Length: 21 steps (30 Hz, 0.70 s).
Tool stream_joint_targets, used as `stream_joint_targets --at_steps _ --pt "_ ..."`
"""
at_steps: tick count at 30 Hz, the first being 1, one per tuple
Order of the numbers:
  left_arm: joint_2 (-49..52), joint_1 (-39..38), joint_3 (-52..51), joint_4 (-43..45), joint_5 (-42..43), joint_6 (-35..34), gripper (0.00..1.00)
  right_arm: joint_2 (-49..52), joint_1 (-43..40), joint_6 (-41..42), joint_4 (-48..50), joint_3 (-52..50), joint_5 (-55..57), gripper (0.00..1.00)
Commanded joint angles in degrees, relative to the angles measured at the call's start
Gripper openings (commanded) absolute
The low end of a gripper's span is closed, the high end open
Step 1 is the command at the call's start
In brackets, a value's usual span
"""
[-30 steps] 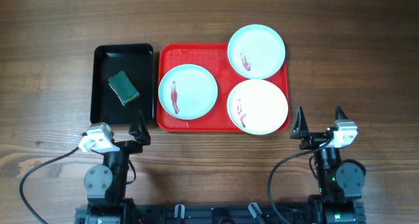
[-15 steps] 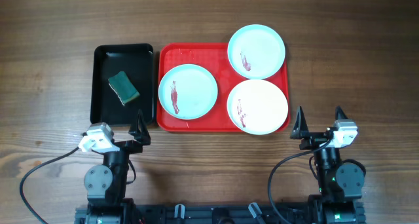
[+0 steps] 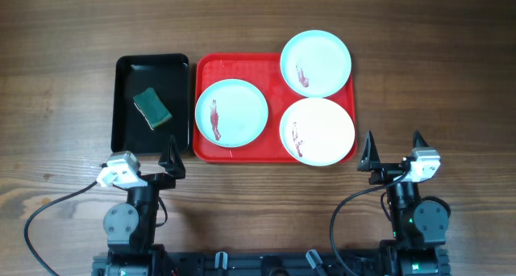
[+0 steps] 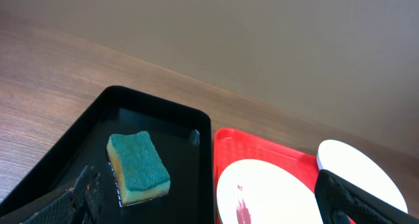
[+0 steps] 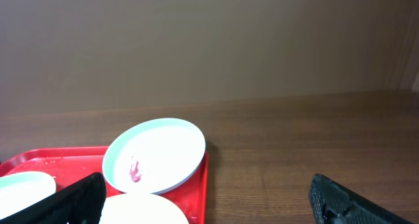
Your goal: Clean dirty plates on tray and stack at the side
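Note:
The red tray (image 3: 206,73) holds three smeared plates: an aqua plate (image 3: 232,112) at the left, an aqua plate (image 3: 316,62) at the back right overhanging the rim, and a white plate (image 3: 318,131) at the front right. My left gripper (image 3: 172,158) is open and empty, near the front of the tray's left corner. My right gripper (image 3: 393,152) is open and empty, right of the white plate. The left wrist view shows the left aqua plate (image 4: 268,194) and the tray (image 4: 226,142). The right wrist view shows the back aqua plate (image 5: 156,155).
A black tray (image 3: 127,123) left of the red tray holds a green sponge (image 3: 152,107), also seen in the left wrist view (image 4: 138,168). Bare wooden table (image 3: 435,82) lies to the right and behind.

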Motion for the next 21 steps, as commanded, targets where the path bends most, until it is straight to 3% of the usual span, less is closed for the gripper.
stream_joint_targets --at_steps 1,13,21 --pt "-0.5 0.4 -0.4 0.1 0.7 0.9 1.0 -0.4 0.3 -0.2 0.4 -0.2 0.5 1.0" --pt "-0.4 0.4 -0.4 0.1 0.7 0.9 1.0 -0.4 0.3 -0.2 0.1 -0.2 -0.6 1.0" --pt "-0.3 0.4 0.8 0.4 7.2 0.7 1.0 -0.4 0.3 -0.3 3.7 0.0 -13.4 1.0"
